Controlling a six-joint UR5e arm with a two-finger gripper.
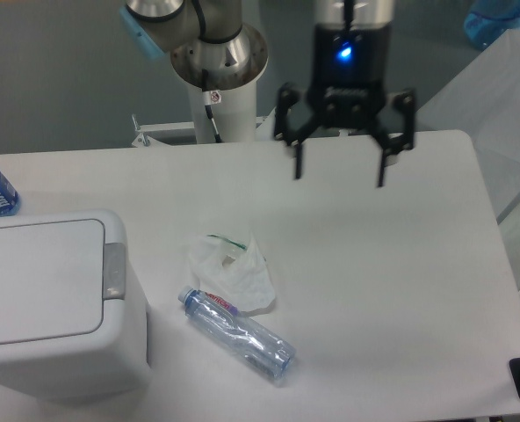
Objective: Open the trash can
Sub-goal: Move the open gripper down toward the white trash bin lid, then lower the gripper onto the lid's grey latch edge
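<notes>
While the lid is down: we judge the task not yet begun, since the trash can (54, 303) sits shut at the near left corner of the worktop (374, 264).
Gripper: our gripper (340, 172) hangs over the far middle of the worktop, fingers spread wide and pointing down, holding nothing.
Key relation: the trash can lies to the camera's left of the gripper and nearer the camera, well apart from it; we see nothing touching it.
Latch: the grey push-latch (113, 270) sits on the rim on the side that faces the middle of the worktop, its long side running along that rim, away from the camera.
Lid: the flat lid (33, 279) lies level, with the latch at its right edge as the camera sees it.
In between: a crumpled plastic bag (233, 271) and a clear bottle (238, 332) lie near the can, just right of the latch side.
Our reading of the next move: we would cross toward the latch from above, passing over the bag, and press down on the grey tab.
Risk: coming in low, we might brush the bag.
</notes>
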